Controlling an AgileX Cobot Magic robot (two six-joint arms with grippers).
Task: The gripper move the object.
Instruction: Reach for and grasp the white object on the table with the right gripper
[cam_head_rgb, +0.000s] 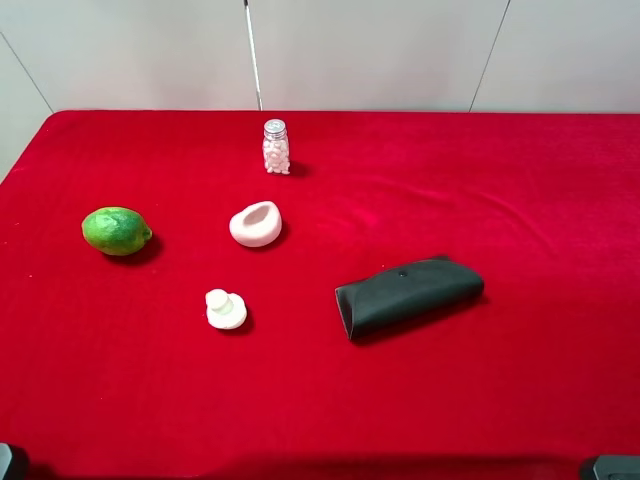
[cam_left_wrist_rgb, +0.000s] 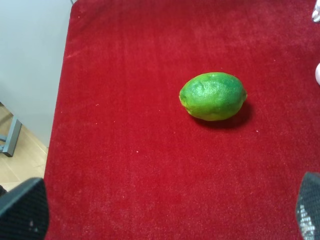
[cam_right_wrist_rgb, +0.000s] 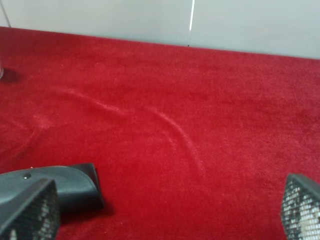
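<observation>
Evidently the task is at its very start: neither arm has reached out, and the white lump (cam_head_rgb: 255, 223) sits untouched on the red cloth (cam_head_rgb: 520, 200), hollow side up, a little left of the middle. A jar (cam_head_rgb: 275, 146) of white pellets stands behind it, a lime (cam_head_rgb: 116, 231) lies well off to its left, and a disc-shaped piece (cam_head_rgb: 226, 308) rests near it on the front side. A dark pouch (cam_head_rgb: 408, 296) lies to the right, well apart.

The left gripper (cam_left_wrist_rgb: 165, 210) hangs at the near left corner, its fingers spread wide with nothing between them, looking at the lime. The right gripper (cam_right_wrist_rgb: 165, 210) is likewise spread and empty, near the pouch's end.

The lump lies closer to the left arm, so that one seems the likelier to act. Its next move calls for travelling past the lime, centring over the lump, and coming down with the fingers either side of its rounded body, clear of the jar and the disc piece.
</observation>
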